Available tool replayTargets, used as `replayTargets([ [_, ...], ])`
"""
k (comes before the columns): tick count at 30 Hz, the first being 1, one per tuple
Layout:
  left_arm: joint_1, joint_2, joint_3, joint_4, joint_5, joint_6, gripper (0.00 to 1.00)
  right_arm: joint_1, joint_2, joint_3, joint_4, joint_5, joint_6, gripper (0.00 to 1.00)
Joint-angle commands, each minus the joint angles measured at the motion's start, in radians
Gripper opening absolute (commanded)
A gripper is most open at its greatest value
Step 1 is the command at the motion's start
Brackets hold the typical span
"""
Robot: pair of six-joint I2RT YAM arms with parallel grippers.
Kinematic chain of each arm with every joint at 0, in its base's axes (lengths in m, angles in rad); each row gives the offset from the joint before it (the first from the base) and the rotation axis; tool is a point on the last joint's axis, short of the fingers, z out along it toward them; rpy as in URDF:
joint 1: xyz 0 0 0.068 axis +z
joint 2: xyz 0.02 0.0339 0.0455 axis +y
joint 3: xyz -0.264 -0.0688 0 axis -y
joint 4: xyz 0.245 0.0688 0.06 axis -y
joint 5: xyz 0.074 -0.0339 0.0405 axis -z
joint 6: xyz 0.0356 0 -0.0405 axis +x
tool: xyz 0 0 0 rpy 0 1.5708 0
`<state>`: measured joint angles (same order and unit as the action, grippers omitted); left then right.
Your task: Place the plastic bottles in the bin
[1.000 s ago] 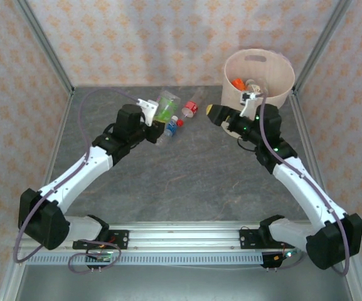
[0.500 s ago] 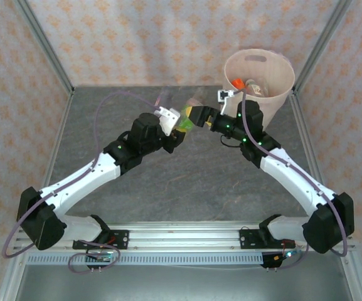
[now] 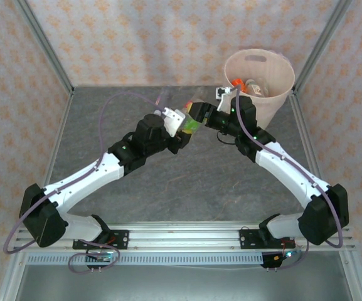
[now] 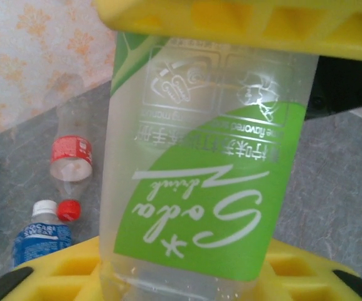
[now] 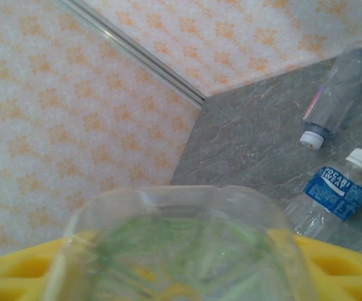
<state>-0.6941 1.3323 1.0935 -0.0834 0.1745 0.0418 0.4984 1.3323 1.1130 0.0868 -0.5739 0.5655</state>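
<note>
A clear plastic bottle with a green label (image 3: 192, 125) hangs above the table, held between my two grippers. The left gripper (image 3: 184, 123) has its yellow pads against both sides of the bottle (image 4: 206, 188) toward its cap end. My right gripper (image 3: 199, 113) is closing on the other end, and the bottle's base (image 5: 181, 251) sits between its yellow fingers. The pinkish-beige bin (image 3: 276, 93) stands at the back right with some bottles (image 3: 246, 84) inside. On the table lie a red-labelled bottle (image 4: 71, 157), a blue-labelled bottle (image 5: 331, 191) and a clear bottle (image 5: 334, 94).
Patterned walls with metal corner posts (image 3: 46, 47) close in the grey table (image 3: 187, 182). Both arms reach toward the middle back and meet just left of the bin. The loose bottles lie on the table beneath and behind the grippers.
The left arm carried the green-labelled bottle right, toward the bin. The right gripper swung left from the bin's side and is closing on the bottle.
</note>
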Motion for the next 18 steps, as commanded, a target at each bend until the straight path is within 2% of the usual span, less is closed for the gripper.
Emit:
replayTargets([
  [1, -0.004, 0.008, 0.035, 0.025, -0.01, 0.002, 0.67, -0.001, -0.018, 0.013, 0.017, 0.021, -0.016, 0.53],
  [3, -0.004, 0.018, 0.035, 0.014, 0.022, 0.016, 0.84, -0.001, -0.027, 0.012, 0.026, 0.026, -0.021, 0.48],
  [4, -0.004, 0.019, 0.03, 0.015, 0.046, 0.024, 0.88, -0.001, -0.031, 0.011, 0.029, 0.026, -0.018, 0.48],
  [6, -0.004, 0.028, 0.019, 0.023, 0.094, 0.031, 0.95, -0.001, -0.033, 0.015, 0.039, 0.021, -0.017, 0.47],
  [10, -0.004, 0.041, 0.0, 0.036, 0.136, 0.04, 1.0, -0.006, -0.053, 0.028, 0.029, 0.03, -0.037, 0.47],
  [14, -0.003, 0.029, -0.037, 0.054, 0.034, 0.047, 1.0, -0.022, -0.085, 0.051, -0.019, 0.046, -0.075, 0.47],
  [18, 0.005, 0.014, -0.066, 0.043, -0.147, 0.034, 1.0, -0.073, -0.117, 0.077, -0.072, 0.032, -0.082, 0.47],
])
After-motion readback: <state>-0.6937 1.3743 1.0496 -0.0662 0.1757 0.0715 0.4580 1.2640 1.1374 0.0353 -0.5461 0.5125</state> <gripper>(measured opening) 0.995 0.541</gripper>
